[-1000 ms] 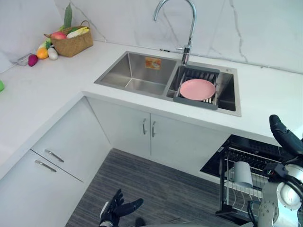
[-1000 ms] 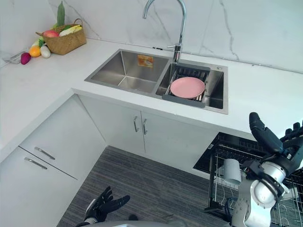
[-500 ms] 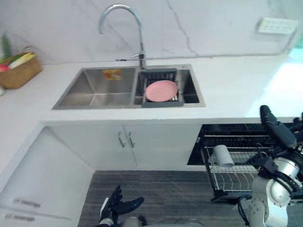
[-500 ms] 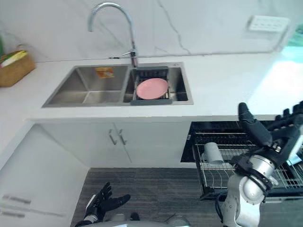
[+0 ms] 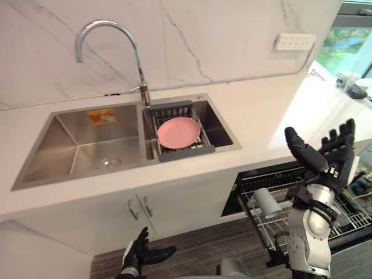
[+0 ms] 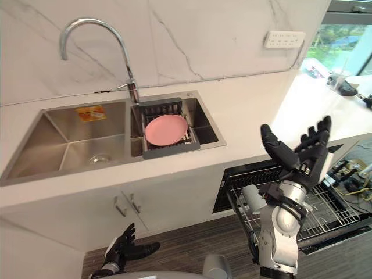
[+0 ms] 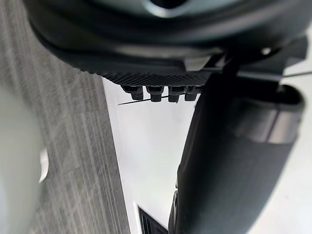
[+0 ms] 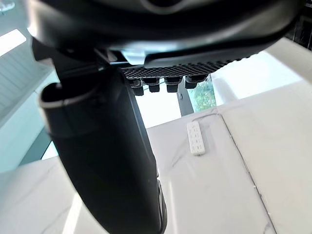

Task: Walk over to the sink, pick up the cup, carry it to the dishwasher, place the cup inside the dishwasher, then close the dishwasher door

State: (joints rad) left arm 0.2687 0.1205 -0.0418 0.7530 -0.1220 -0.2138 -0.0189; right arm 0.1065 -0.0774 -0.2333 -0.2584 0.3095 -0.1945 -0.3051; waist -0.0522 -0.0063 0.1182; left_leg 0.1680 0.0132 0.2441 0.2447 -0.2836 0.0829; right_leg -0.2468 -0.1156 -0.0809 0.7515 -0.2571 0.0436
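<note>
The white cylindrical cup (image 5: 264, 202) is seen lying on its side in the pulled-out wire dishwasher rack (image 5: 349, 212), at the rack's left end, just below the edge of the white stone tabletop (image 5: 256, 116). The placing step is therefore judged done, and closing the dishwasher door is what is left.

The right robot hand (image 5: 326, 161) is held up in the air above the rack, thumb and fingers straight and spread apart, with nothing gripped. The cup is found below this hand and to its left, apart from it. Its long axis is judged to run roughly from far-left to near-right, though the mouth end cannot be told for sure.

The left robot hand (image 5: 141, 256) is hung low over the grey striped floor (image 5: 232, 238), in front of the white cupboard doors (image 5: 174, 203), fingers relaxed and empty, well apart from the dishwasher. The right robot hand is thus judged the nearer one for the door.

The door itself cannot be made out clearly. The rack would probably need to be pushed in under the tabletop first, with care taken that the cup is not tipped.

To the left, a round pink plate (image 5: 178, 132) is seen in a grey drain rack (image 5: 186, 152) inside the right basin of the double-basin steel sink (image 5: 75, 145), below a curved chrome tap (image 5: 110, 35)
</note>
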